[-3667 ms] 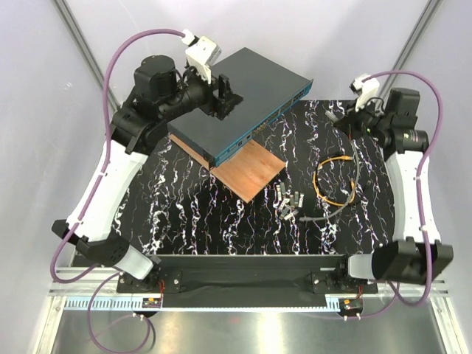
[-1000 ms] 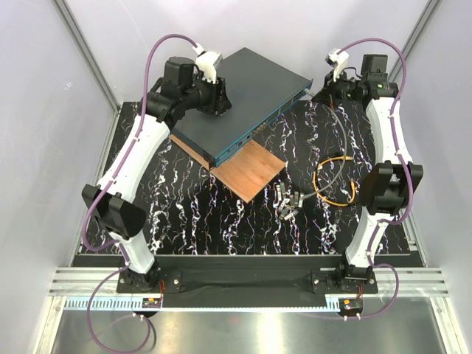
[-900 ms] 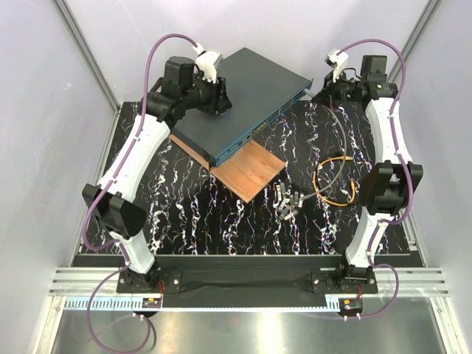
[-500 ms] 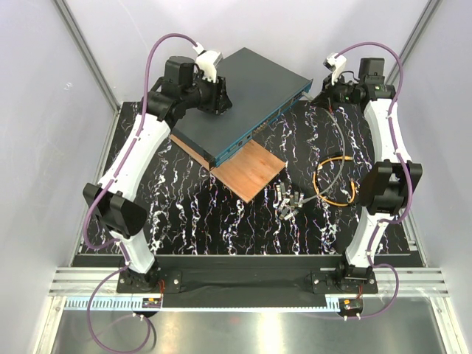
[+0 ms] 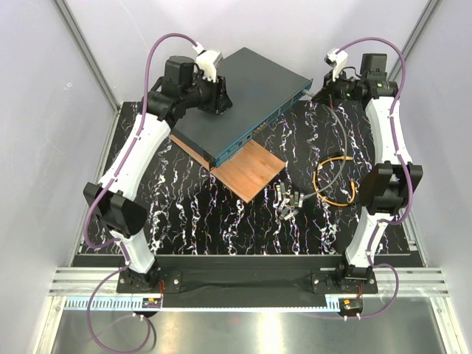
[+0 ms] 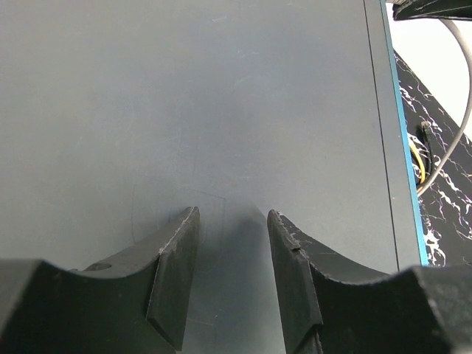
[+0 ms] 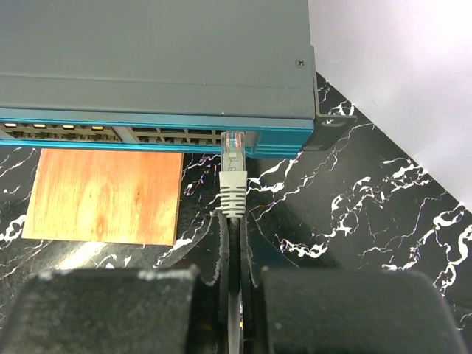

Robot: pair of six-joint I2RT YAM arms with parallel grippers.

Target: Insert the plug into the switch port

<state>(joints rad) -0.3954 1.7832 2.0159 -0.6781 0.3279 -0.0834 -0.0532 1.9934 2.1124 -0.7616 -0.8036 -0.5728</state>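
Note:
The switch is a flat dark grey box with a teal front face and a row of ports. My right gripper is shut on a grey cable, just behind its grey boot. The clear connector on that cable points at the port row, with its tip at the teal face near the right end. A thin orange cable lies coiled on the mat; its plug is too small to make out. My left gripper is open, fingers over the switch's top.
A wooden board lies under the switch's front corner. Several small grey modules lie mid-mat. A black mounting ear sticks out at the switch's right corner. The white back wall is close behind the switch.
Since 3.7 s ago both arms have stretched out: the left gripper onto the switch's top, the right gripper with the grey cable to its right front corner. Over the last second they barely move.

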